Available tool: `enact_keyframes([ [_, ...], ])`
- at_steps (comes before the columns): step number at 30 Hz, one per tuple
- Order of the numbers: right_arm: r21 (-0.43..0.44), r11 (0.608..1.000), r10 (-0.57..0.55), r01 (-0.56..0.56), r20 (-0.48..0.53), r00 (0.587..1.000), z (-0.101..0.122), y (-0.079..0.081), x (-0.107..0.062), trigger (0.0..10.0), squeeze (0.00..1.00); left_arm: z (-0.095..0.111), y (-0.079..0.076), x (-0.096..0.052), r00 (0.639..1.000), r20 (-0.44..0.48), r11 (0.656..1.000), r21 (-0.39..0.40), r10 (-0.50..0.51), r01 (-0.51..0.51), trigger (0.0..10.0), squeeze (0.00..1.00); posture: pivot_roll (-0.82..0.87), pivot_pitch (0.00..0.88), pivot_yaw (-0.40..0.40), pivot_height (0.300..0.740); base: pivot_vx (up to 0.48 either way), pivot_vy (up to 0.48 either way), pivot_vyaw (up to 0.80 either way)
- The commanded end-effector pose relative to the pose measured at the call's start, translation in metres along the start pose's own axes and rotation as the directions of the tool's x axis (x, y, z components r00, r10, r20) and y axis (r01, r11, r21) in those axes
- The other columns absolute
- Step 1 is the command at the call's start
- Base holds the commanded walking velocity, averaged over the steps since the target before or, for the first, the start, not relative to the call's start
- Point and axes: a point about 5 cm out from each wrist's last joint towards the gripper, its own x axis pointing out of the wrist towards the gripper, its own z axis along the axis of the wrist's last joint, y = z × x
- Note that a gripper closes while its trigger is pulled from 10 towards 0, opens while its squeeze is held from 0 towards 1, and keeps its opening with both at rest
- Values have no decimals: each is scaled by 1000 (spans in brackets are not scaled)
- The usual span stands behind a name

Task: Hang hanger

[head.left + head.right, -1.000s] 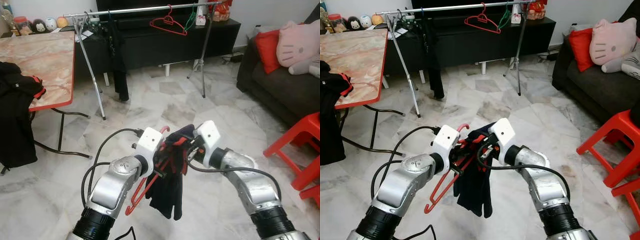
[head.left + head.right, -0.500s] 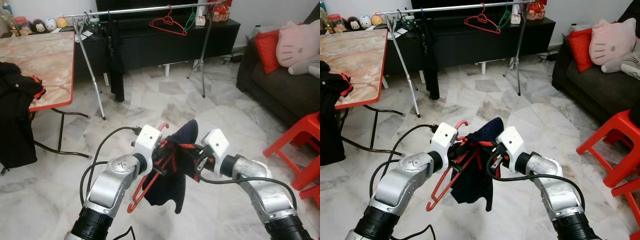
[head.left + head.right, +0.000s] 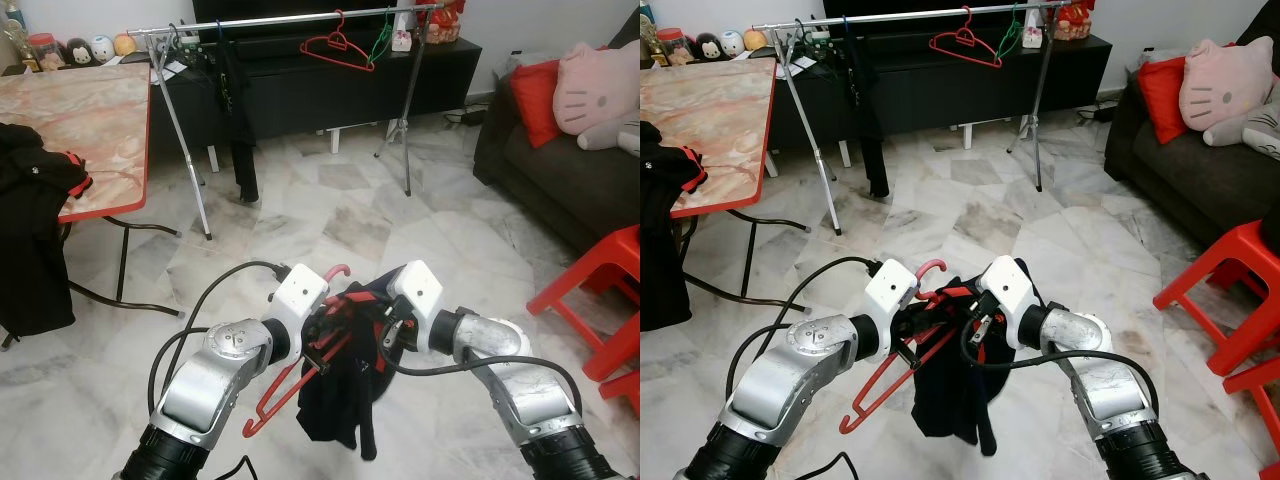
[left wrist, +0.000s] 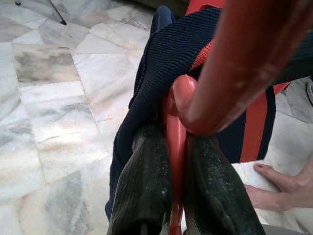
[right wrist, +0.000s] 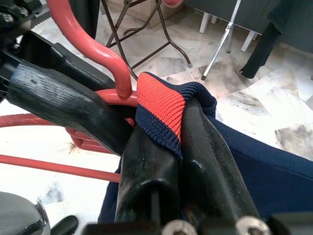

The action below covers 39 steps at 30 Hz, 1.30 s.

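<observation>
I hold a red plastic hanger [image 3: 290,385] in front of my chest, with a dark navy garment [image 3: 340,400] with red trim draped over it. My left gripper [image 4: 176,196] is shut on the hanger's neck just below its hook [image 3: 335,271]. My right gripper [image 5: 168,147] is shut on the garment's red and navy ribbed edge [image 5: 161,105], close beside the left gripper. Across the room stands a metal clothes rail [image 3: 290,18] with a red hanger [image 3: 338,44], a green hanger [image 3: 381,40] and a dark garment [image 3: 238,110] on it.
A marble-top table [image 3: 75,120] with black clothes [image 3: 32,230] over its edge stands at the left. A dark sofa [image 3: 570,170] with cushions and red plastic stools [image 3: 600,290] are at the right. A bare foot [image 4: 274,191] of a person rests on the floor in the left wrist view.
My right gripper has come back in toward the left one with the garment, which now hangs lower and bunched. The hanger has tipped a little lower.
</observation>
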Motion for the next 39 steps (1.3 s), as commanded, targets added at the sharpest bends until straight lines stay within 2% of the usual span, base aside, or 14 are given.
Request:
enact_keyframes([
  [1, -51, 997, 54, -51, 59, 997, 18, 6, 4, 10000, 0, 9, -10, 3, 998, 46, 999, 12, -53, 52, 10000, 0, 30, 0, -35, 740, 0, 0, 0],
  [6, -58, 995, 78, -75, 54, 995, 19, 8, 1, 10000, 0, 14, 1, 5, 995, 88, 999, -9, 46, -46, 10000, 0, 23, 0, -36, 740, 0, 0, 0],
  [9, -58, 995, 82, -79, 55, 995, 19, 9, 1, 10000, 0, 16, 3, 5, 993, 100, 998, -12, 54, -54, 10000, 0, 23, 0, -36, 740, 0, 0, 0],
  [10, -57, 995, 86, -83, 54, 995, 19, 9, 1, 10000, 106, 17, 3, 5, 994, 100, 999, -11, 50, -49, 10000, 0, 23, 0, -36, 740, 0, 0, 0],
  [11, -58, 994, 92, -89, 50, 994, 19, 9, 1, 10000, 306, 17, 2, 5, 994, 99, 999, -6, 39, -39, 10000, 0, 23, 0, -38, 740, 0, 0, 0],
  [14, -57, 994, 97, -95, 46, 994, 19, 10, 0, 10000, 329, 16, 1, 4, 995, 96, 999, -4, 32, -31, 10000, 0, 23, 0, -38, 740, 0, 0, 0],
  [15, -59, 993, 101, -98, 42, 994, 18, 10, 0, 10000, 667, 15, 1, 4, 995, 93, 1000, -1, 26, -26, 10000, 0, 23, 0, -38, 740, 0, 0, 0],
  [18, -74, 992, 100, -99, 12, 995, 15, 10, -1, 10000, 698, 14, -1, 3, 996, 88, 1000, 5, 10, -11, 10000, 0, 22, 0, -39, 740, 0, 0, 0],
  [19, -79, 992, 98, -97, 1, 995, 14, 9, -2, 10000, 863, 14, -1, 3, 996, 90, 1000, 5, 9, -10, 10000, 0, 22, 0, -39, 740, 0, 0, 0],
  [20, -82, 992, 96, -96, -5, 995, 13, 9, -2, 10000, 863, 14, -1, 3, 996, 91, 1000, 5, 9, -9, 10000, 0, 22, 0, -39, 740, 0, 0, 0],
  [21, -83, 992, 96, -96, -10, 995, 13, 9, -2, 10000, 941, 14, -1, 3, 996, 92, 1000, 5, 10, -10, 10000, 0, 22, 0, -39, 740, 0, 0, 0],
  [23, -91, 990, 102, -104, -24, 995, 12, 10, -2, 10000, 1000, 14, 0, 3, 995, 99, 1000, 8, 13, -14, 10000, 0, 22, 0, -39, 740, 0, 0, 0],
  [32, -107, 987, 116, -121, -58, 992, 10, 12, -5, 10000, 1000, 14, 6, 4, 993, 112, 999, 4, 48, -49, 10000, 0, 15, 0, -42, 740, 0, 0, 0],
  [39, -119, 984, 117, -131, -116, 986, 5, 13, -13, 10000, 1000, 14, 28, 2, 973, 109, 979, -33, 205, -203, 10000, 0, 15, 0, -46, 740, 0, 0, 0],
])
